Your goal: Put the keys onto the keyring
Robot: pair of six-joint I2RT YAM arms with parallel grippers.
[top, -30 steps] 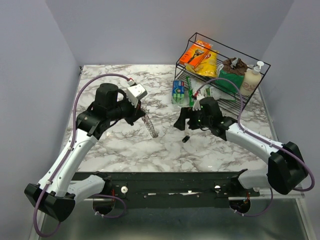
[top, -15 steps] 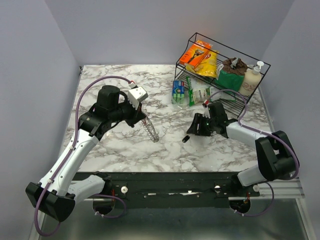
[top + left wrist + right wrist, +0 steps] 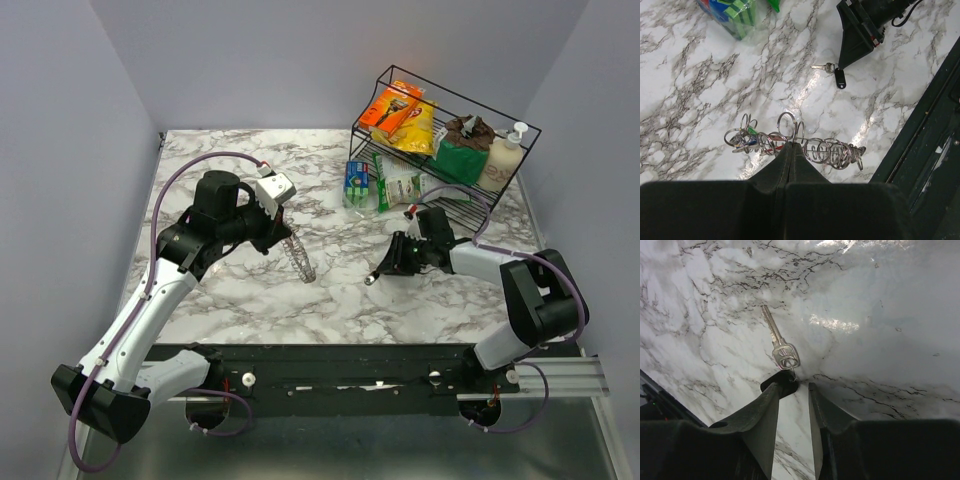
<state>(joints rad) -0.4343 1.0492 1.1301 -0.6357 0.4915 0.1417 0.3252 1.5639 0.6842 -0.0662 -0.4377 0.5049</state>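
Note:
My left gripper [image 3: 285,240] is shut on the keyring [image 3: 298,258], a wire strung with many silver rings that hangs slanted above the marble. In the left wrist view the keyring [image 3: 830,150] runs across my fingertips, with green, blue and red keys [image 3: 752,142] at its left end. A single silver key [image 3: 776,337] with a black tag [image 3: 790,377] lies on the marble. My right gripper [image 3: 794,386] is down at it, jaws narrowly apart, the left fingertip [image 3: 772,390] over the tag. From above, the key [image 3: 372,279] lies just ahead of the right gripper [image 3: 387,266].
A black wire rack [image 3: 530,150] at the back right holds packets, a green pack and a soap bottle [image 3: 506,155]. A blue packet [image 3: 356,183] and a green-white packet [image 3: 396,186] stand in front of it. The black rail [image 3: 350,365] runs along the near edge.
My right gripper has lowered onto the tagged key and narrowed its jaws. The left arm and the keyring have barely moved.

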